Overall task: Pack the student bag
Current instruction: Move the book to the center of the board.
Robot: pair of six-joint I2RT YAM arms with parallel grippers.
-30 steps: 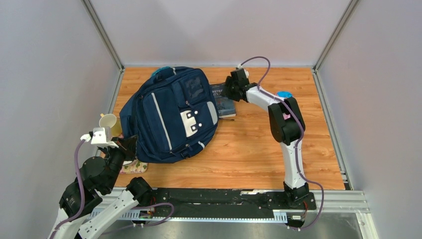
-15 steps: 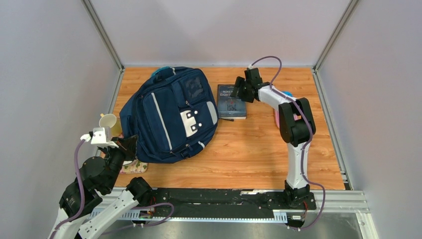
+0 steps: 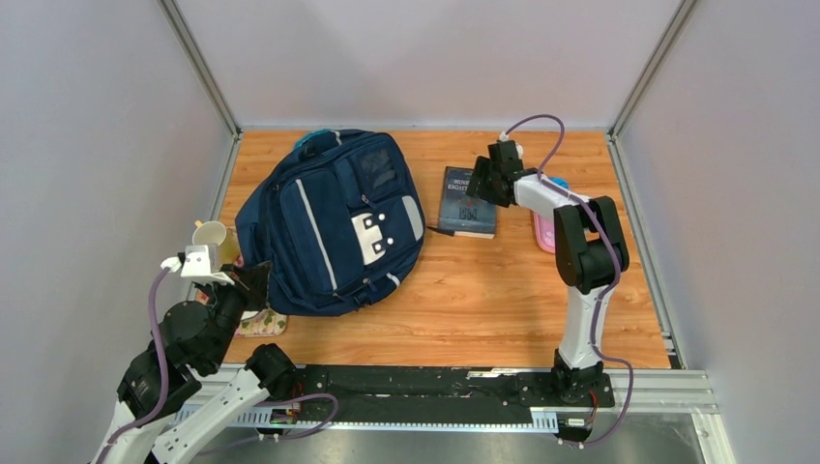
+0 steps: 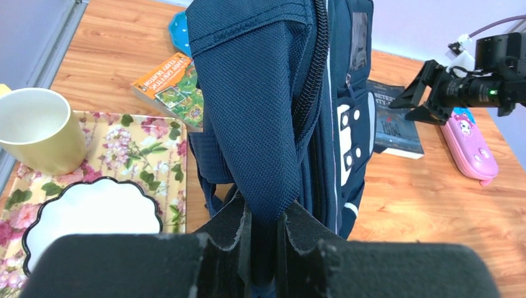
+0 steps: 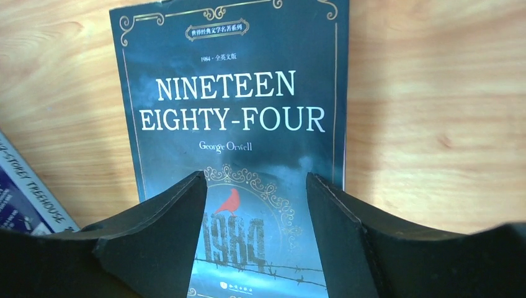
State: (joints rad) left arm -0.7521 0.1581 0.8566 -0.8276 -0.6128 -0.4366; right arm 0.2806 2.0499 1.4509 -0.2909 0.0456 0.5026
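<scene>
Student bag (image 3: 329,227) is lying front-up on the left half of the bench (image 3: 483,290), running from the far edge toward the near-left corner. Left hand (image 4: 263,233) is clenching a fold of its navy fabric at the near-left end and hasn't budged.

Change: the Nineteen Eighty-Four paperback (image 5: 236,105) has been sliding right. A second ago it was tucked against the bag's right side; now it's sitting clear of it near the far edge, with bare wood between them. Right hand (image 5: 255,180) has been travelling with it and is pressing on the cover, fingers spread, gripping nothing.

Likely meaning: book is being freed for a pickup, and packing looks not yet started.

Hard to tell:
- whether the bag's main zip is open
- another book (image 5: 18,186), cut off at the wrist view's left edge, with only "Storey Treehouse" readable
- pink pencil case (image 3: 543,230), partly hiding behind the right arm
</scene>
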